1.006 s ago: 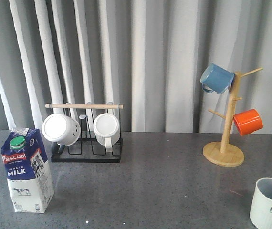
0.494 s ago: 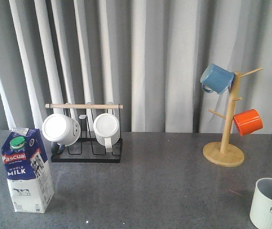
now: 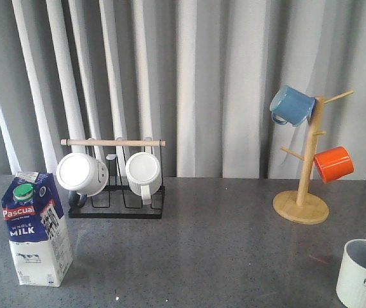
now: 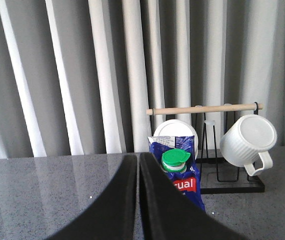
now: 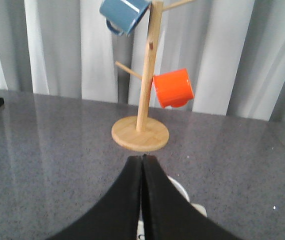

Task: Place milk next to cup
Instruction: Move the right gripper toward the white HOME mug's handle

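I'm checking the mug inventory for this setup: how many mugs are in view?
5. Two white mugs on the black rack, blue mug and orange mug on the wooden tree, and the cup at front right. None seem hidden.

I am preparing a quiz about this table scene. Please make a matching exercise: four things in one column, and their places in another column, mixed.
Things:
1. milk
2. cup
3. blue mug
4. orange mug

Places:
A. near right corner of the table
B. top peg of the wooden mug tree
C. near left side of the table
D. lower peg of the wooden mug tree

Pairs: 1-C, 2-A, 3-B, 4-D
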Controlling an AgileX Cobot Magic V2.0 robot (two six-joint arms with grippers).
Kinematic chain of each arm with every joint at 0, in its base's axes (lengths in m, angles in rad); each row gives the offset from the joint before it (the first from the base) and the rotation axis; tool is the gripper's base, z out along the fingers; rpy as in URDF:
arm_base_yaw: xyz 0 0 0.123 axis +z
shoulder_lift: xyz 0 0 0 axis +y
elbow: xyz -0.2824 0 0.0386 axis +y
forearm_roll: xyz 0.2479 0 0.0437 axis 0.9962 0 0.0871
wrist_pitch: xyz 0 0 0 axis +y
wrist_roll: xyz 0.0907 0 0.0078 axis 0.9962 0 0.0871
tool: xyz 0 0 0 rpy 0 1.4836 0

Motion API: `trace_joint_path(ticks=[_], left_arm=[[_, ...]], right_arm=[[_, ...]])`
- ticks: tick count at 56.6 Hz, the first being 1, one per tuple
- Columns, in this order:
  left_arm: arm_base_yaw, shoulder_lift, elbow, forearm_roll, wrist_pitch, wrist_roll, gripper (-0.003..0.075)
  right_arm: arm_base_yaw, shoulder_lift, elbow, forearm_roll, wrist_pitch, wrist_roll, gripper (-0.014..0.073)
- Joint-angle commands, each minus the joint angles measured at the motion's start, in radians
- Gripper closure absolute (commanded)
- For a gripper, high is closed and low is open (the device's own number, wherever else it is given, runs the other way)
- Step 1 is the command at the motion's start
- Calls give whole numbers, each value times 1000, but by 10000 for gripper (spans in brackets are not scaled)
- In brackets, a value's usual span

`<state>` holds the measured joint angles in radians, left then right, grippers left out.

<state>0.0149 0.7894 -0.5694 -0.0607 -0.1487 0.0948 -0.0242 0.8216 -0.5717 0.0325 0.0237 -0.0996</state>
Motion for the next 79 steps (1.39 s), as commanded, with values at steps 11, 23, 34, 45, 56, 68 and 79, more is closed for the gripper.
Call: trace_joint_path(ticks=[11, 23, 34, 45, 56, 68, 79], left_arm=[[-9, 110, -155, -8, -17, -67, 475], [-9, 125, -191, -8, -16, -83, 223], [-9, 125, -191, -8, -16, -83, 197], [-9, 125, -191, -8, -16, -83, 197], [-9, 125, -191, -8, -16, -83, 197], [-7, 125, -191, -8, -14, -83, 197], [-7, 125, -191, -8, -14, -83, 197]], right_arm=[[-2, 31, -37, 20, -69, -6, 258], [-2, 31, -37, 20, -71, -4, -20], [-1, 31, -37, 27, -51, 1, -33], [-1, 31, -37, 15, -53, -7, 4], [-84, 55, -18, -44, -71, 17, 15], [-225, 139, 126, -234, -342, 272, 15], [-291, 258, 264, -249, -662, 184, 15]])
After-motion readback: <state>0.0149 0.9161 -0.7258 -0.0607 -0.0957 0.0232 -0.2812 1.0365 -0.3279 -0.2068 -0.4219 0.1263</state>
